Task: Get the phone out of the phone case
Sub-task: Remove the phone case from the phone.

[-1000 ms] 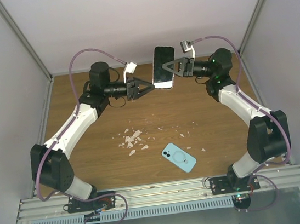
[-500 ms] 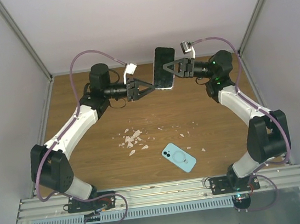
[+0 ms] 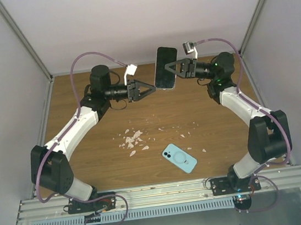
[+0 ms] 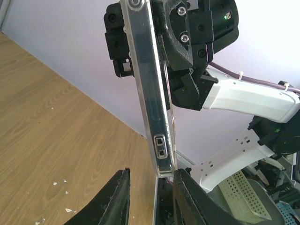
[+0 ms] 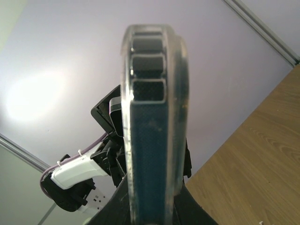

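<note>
Surface: wooden table (image 3: 212, 121) between pale walls (image 3: 138, 20), with the arm bases at its near edge.
Right gripper (image 3: 169, 68): raised above the far middle of the table, fingers clamped on the phone (image 3: 161, 76).
Phone: held in the air, still in its clear case, tilted a little, dark screen toward the top camera.
Left gripper (image 3: 152, 88): points at the right one, fingers mostly closed and still closing, holding nothing. In its wrist view the lower corner of the phone sits between the two fingertips; if it touches one of them I cannot tell.
Second phone (image 3: 179, 158): light blue, flat on the table near the front edge, ring mark up, well apart from both grippers.
Crumbs (image 3: 133, 139): small white pieces scattered on the wood, left of the second phone.
</note>
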Controlling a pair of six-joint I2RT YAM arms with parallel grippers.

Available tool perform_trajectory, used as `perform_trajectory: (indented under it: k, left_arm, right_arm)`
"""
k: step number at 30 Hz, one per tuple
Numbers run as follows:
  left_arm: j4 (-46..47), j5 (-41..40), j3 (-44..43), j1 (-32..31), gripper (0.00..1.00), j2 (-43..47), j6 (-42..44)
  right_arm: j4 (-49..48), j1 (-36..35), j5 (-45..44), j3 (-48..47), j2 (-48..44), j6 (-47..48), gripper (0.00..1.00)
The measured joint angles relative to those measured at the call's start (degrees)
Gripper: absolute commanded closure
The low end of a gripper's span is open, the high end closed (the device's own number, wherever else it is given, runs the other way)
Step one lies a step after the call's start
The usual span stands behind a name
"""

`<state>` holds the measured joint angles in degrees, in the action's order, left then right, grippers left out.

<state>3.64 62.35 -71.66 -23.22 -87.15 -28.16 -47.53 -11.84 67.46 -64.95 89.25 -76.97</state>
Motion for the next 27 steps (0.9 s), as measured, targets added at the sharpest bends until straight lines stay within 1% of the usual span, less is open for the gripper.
perform_trajectory:
  k: [7,13,27]
  left_arm:
    - [0.02,-0.81,0.0,0.0,0.77,0.0,-0.76]
    - [0.07,-0.87,0.0,-0.11,0.8,0.0,-0.76]
    - [0.83,-0.7,0.0,-0.26,0.82,0.04,-0.5]
  right_arm:
    - [-1.44,0.13,-0.52,0.52,0.0,-0.94,0.99]
    - [-5.05,0.11,-1.01,1.77,0.0,-2.67,1.0]
    - [-11.72,0.13,-1.7,3.15,0.48,-7.17,1.0]
